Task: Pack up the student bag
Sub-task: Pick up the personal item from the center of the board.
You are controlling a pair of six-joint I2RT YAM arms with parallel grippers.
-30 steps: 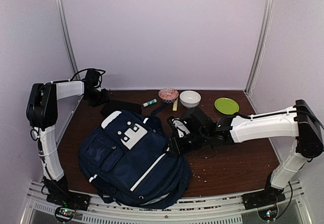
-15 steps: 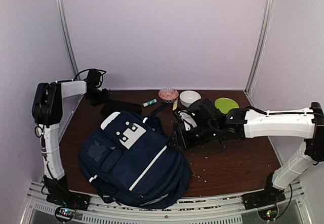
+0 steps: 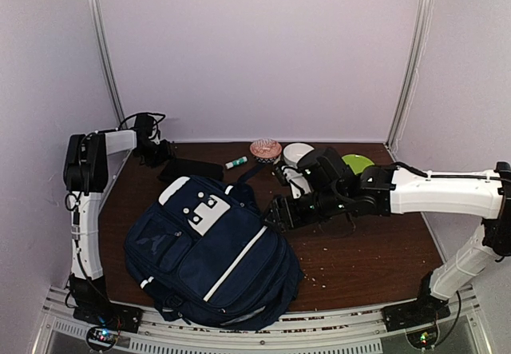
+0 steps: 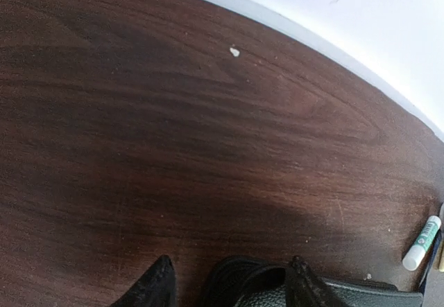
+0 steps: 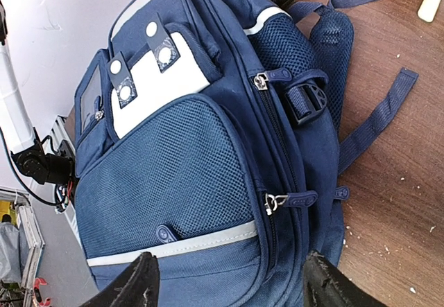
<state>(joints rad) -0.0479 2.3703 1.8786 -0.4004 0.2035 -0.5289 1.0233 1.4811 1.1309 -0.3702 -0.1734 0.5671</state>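
- The student bag point(image 3: 211, 250) lies flat on the dark wooden table point(image 3: 367, 242), left of centre and toward the near edge. Its front faces up and its white patch point(image 3: 209, 210) sits at the far end.
- On the right wrist camera I see 2 zipper pulls point(image 5: 262, 80) along the bag's side, and loose straps point(image 5: 374, 123) spread on the wood beside it.
- The right gripper point(image 3: 275, 214) sits at the bag's right edge. Its 2 fingers are spread wide apart with nothing between them, and the bag's mesh pocket point(image 5: 173, 175) is in front of them.
- The left gripper point(image 3: 164, 153) is at the far left corner, well apart from the bag. Its fingers point(image 4: 161, 285) are wide apart and hold nothing.
- A black pouch point(image 3: 192, 169) lies just beyond the bag's far end, and on the left wrist camera its edge shows between the fingers. I cannot tell if they touch it.
- A white and green glue stick point(image 3: 235, 162) lies right of the pouch.
- Along the far edge are a patterned bowl point(image 3: 265, 149), a white bowl point(image 3: 297, 153) and a green plate point(image 3: 361, 162), the last 2 partly hidden by the right arm.
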